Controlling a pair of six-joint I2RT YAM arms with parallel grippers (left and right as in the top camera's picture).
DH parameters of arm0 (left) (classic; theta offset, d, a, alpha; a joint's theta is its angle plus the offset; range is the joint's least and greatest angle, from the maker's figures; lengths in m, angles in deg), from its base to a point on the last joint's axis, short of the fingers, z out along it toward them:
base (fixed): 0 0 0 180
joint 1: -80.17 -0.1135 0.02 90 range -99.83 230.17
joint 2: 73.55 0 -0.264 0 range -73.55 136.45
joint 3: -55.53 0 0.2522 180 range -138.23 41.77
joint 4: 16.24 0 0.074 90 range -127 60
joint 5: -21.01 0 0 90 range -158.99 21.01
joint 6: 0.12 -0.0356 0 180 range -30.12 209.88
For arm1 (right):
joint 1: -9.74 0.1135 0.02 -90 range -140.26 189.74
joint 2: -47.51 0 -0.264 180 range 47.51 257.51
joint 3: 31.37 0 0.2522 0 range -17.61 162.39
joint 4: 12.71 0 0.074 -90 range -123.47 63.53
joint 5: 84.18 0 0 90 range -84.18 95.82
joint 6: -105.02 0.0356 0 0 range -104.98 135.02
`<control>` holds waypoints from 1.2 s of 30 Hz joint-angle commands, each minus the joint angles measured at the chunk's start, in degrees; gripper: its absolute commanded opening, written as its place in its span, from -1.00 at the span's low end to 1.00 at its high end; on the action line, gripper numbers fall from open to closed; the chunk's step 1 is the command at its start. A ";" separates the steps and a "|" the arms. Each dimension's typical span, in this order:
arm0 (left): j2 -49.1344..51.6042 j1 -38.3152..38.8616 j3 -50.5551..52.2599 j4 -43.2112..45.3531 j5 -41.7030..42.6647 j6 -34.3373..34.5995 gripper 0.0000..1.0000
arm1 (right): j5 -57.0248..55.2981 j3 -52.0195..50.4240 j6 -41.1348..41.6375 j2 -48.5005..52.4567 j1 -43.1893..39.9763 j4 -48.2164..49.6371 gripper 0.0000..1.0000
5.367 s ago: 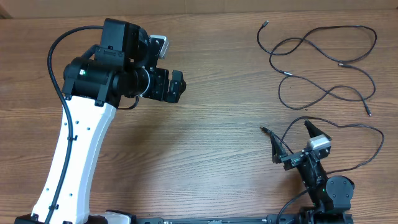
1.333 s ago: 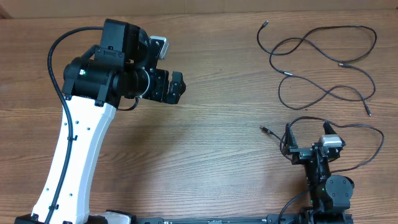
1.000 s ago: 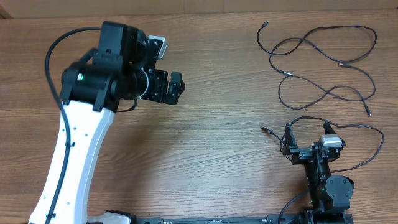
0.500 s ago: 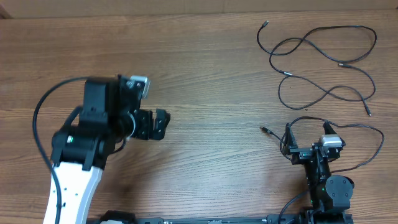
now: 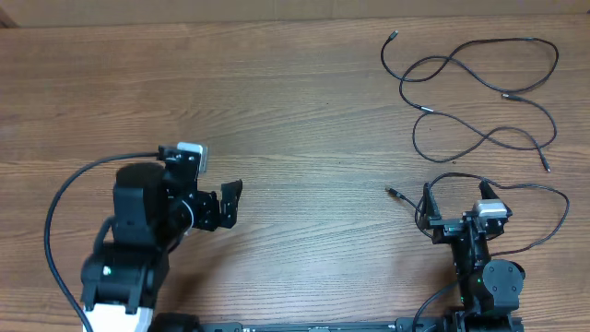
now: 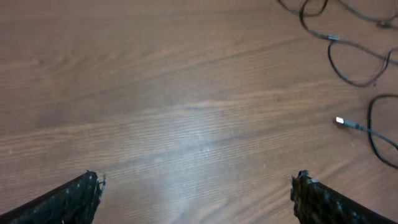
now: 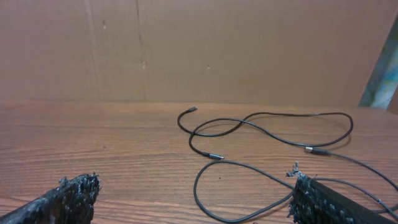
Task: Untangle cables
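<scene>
Three thin black cables lie apart on the right of the wooden table. One [image 5: 516,40] loops along the far right. A second [image 5: 417,138] snakes below it. A third [image 5: 516,183] curls around my right gripper [image 5: 456,205], its plug [image 5: 390,192] to the gripper's left. The right gripper [image 7: 196,182] is open and empty; the second cable's loop [image 7: 196,186] lies on the table beyond its fingers. My left gripper [image 5: 230,203] hangs open and empty over bare wood at the front left [image 6: 196,179]. A plug end [image 6: 341,121] shows far to its right.
A brown cardboard wall [image 7: 249,50] stands behind the table's far edge. The left arm's thick black cable [image 5: 69,184] arcs out at the front left.
My left arm has pulled back from the far left toward the front-left edge. The right gripper, which earlier turned, has stayed still for the last second. The cables have not moved.
</scene>
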 commanded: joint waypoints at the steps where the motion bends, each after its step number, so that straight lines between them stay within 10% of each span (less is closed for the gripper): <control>1: -4.57 -0.48 4.57 3.08 -0.02 -0.59 0.99 | -0.55 -0.57 0.13 -0.68 0.26 0.35 1.00; 36: -29.68 -6.67 15.65 4.72 1.53 -0.90 0.98 | -0.55 -0.57 0.13 -0.68 0.26 0.35 1.00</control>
